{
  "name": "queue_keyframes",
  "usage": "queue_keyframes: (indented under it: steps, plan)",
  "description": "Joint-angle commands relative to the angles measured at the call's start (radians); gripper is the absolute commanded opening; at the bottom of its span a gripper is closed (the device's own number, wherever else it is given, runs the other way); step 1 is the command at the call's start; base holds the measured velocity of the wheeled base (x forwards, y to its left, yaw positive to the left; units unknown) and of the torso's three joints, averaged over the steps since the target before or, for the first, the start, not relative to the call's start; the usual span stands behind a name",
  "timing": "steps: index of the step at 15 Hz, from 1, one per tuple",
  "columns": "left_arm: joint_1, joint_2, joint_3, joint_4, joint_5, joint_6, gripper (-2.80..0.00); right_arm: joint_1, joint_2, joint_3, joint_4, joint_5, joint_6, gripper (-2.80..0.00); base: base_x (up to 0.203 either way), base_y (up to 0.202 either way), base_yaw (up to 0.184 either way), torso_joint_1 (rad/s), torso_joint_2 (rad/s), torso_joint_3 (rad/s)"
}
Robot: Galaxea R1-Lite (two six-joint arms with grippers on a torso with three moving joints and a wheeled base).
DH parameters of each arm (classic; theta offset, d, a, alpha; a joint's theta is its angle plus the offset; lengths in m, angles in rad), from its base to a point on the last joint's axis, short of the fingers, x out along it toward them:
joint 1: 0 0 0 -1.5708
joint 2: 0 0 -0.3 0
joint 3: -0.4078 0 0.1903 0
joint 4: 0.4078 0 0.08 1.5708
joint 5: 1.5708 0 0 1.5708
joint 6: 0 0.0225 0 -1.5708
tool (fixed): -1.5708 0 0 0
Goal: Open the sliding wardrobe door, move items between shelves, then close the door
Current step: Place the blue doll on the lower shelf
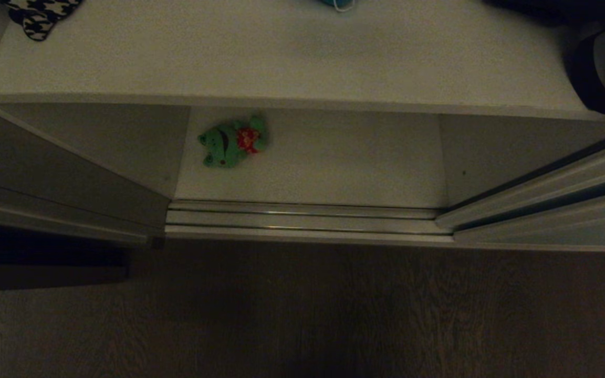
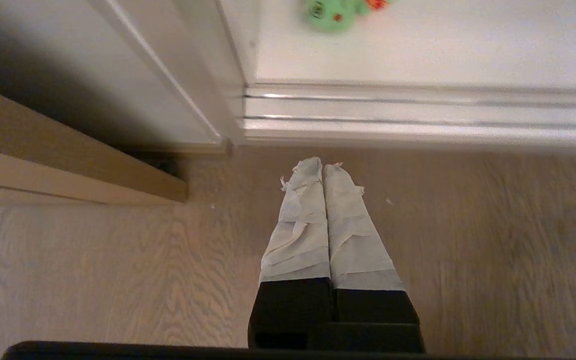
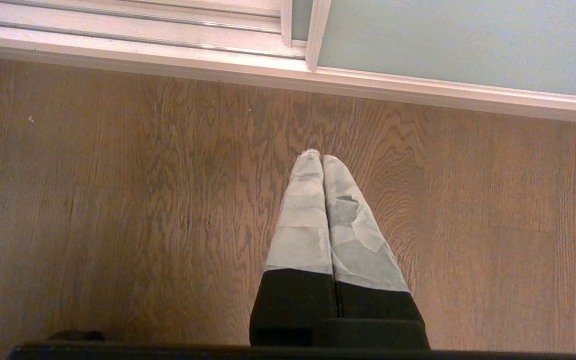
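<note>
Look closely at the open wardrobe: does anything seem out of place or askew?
The green plush toy lies tipped on its side, alone on the lower shelf, near its left edge. The tape wrapping the left gripper is frayed at the tips. Nothing spilled or broken.

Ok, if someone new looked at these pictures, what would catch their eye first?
Probably the green plush toy with its red patch, lying alone on the white lower shelf just behind the floor track. Next, the houndstooth bag at the far left of the upper shelf. The left gripper and right gripper, both shut and tape-wrapped, hang over the wooden floor.
</note>
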Motion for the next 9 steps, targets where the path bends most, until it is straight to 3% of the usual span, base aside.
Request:
queue_keyframes:
  steps: [1, 4, 7, 9]
  plan:
    - [0.016, -0.105, 0.018, 0.033, -0.035, 0.016, -2.80, 0.000, -0.003, 0.000, 0.000, 0.002, 0.000, -2.80, 0.000, 0.000, 0.000, 0.000, 0.00, 0.000]
    - [0.021, -0.259, 0.110, 0.123, -0.057, 0.059, -2.80, 0.000, -0.002, 0.000, 0.000, 0.001, 0.001, -2.80, 0.000, 0.000, 0.000, 0.000, 0.00, 0.000]
    - [0.023, -0.249, 0.146, 0.218, -0.020, 0.039, -2.80, 0.000, -0.003, 0.000, 0.001, 0.001, 0.000, -2.80, 0.000, 0.000, 0.000, 0.000, 0.00, 0.000]
    - [0.024, -0.250, 0.149, 0.204, -0.019, 0.041, -2.80, 0.000, -0.002, 0.000, 0.001, 0.002, 0.001, -2.80, 0.000, 0.000, 0.000, 0.000, 0.00, 0.000]
